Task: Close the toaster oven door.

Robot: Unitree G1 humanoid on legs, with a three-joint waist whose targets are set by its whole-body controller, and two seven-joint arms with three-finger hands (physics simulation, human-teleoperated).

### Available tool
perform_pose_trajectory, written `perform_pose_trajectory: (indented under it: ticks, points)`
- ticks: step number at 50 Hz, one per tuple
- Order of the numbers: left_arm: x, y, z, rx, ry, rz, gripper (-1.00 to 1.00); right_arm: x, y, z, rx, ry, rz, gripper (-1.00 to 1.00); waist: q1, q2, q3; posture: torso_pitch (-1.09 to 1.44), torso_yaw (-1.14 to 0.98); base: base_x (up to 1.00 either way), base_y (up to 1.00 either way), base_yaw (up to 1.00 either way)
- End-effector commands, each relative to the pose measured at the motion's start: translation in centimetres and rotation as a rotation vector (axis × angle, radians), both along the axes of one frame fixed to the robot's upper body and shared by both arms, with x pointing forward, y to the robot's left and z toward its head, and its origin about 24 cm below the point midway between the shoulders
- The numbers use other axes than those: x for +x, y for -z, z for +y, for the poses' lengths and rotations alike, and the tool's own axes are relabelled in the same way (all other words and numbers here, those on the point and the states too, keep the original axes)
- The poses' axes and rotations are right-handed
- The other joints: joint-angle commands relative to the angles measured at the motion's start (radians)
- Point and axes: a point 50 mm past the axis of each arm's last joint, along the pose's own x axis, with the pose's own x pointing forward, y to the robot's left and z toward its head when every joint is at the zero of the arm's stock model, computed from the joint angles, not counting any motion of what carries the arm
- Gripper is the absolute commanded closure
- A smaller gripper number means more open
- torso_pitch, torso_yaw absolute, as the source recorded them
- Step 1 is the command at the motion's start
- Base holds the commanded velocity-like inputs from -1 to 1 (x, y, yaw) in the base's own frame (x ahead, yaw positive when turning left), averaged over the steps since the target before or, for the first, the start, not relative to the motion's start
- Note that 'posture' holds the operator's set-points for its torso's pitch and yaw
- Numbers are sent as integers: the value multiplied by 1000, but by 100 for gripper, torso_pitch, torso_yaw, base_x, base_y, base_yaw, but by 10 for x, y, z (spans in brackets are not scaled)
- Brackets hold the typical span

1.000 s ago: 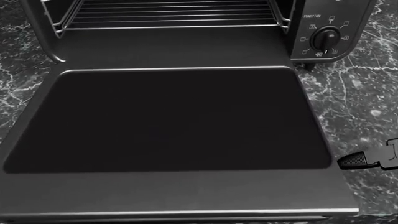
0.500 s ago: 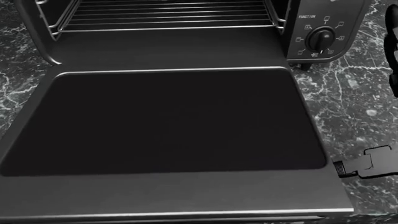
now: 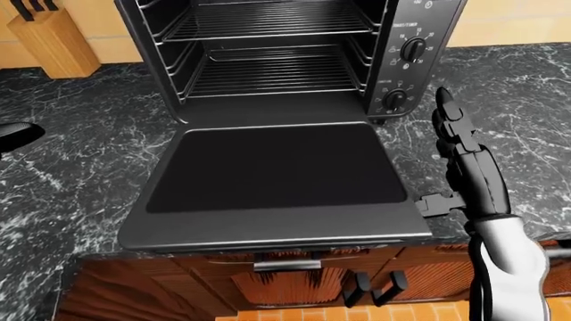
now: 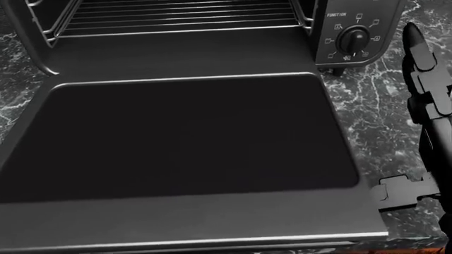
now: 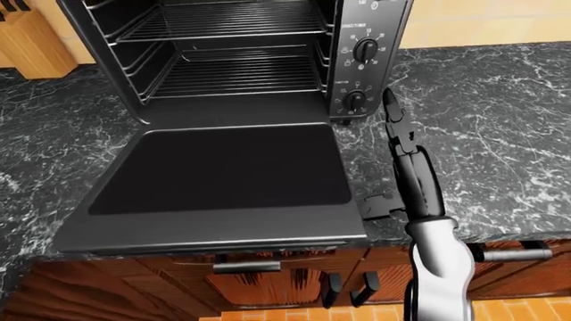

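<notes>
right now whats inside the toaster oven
Inside the toaster oven only two bare wire racks show, nothing resting on them. The top of the cavity is cut off by the picture's edge.

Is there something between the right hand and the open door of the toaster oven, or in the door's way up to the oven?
Nothing visible. The right hand hangs open beside the door, to its right, over bare counter. The door lies flat with nothing on it, and the oven opening shows only wire racks inside.
</notes>
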Motion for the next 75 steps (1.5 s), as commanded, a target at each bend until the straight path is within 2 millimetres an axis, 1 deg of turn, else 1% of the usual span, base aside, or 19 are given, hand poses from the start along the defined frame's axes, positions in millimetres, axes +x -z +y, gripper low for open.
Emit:
perform_pose_trajectory:
  ticks: [1,11,15,23,31,45,54,61,67,75]
  points:
    - [-7,-16,-3,49,-7,-71,-100,-7,-22,13,-9,-67,-111,-100,3,0,-23,0,0,0,0,0]
    - [-7,-16,-2,49,-8,-71,-100,-12,-42,19,35,-80,-155,-100,0,9,-20,0,0,0,0,0]
    - [-7,-17,-3,49,-9,-72,-100,-14,-54,19,51,-78,-185,-100,-1,11,-18,0,0,0,0,0]
    - [-7,-17,-3,48,-7,-72,-100,-19,-68,22,73,-81,-225,-100,-1,10,-17,0,0,0,0,0]
    - [-6,-14,-1,43,-18,-66,-100,-17,-74,24,105,-76,-235,-100,-4,11,-14,0,0,0,0,0]
    - [-3,-11,8,29,-66,-44,-100,-11,-98,34,150,-76,-288,-100,-8,19,-9,0,0,0,0,0]
    - [-5,-11,11,20,-82,-41,-100,-2,-115,35,193,-54,-304,-100,-7,23,-5,0,0,0,0,0]
    - [-6,-11,12,17,-90,-39,-100,12,-132,33,234,-29,-314,-100,-9,25,-3,0,0,0,0,0]
    - [-5,-11,13,15,-90,-38,-100,20,-142,35,251,-16,-325,-100,-7,25,-1,0,0,0,0,0]
    - [-5,-11,13,14,-88,-36,-100,32,-149,33,276,12,-323,-100,-8,26,0,0,0,0,0,0]
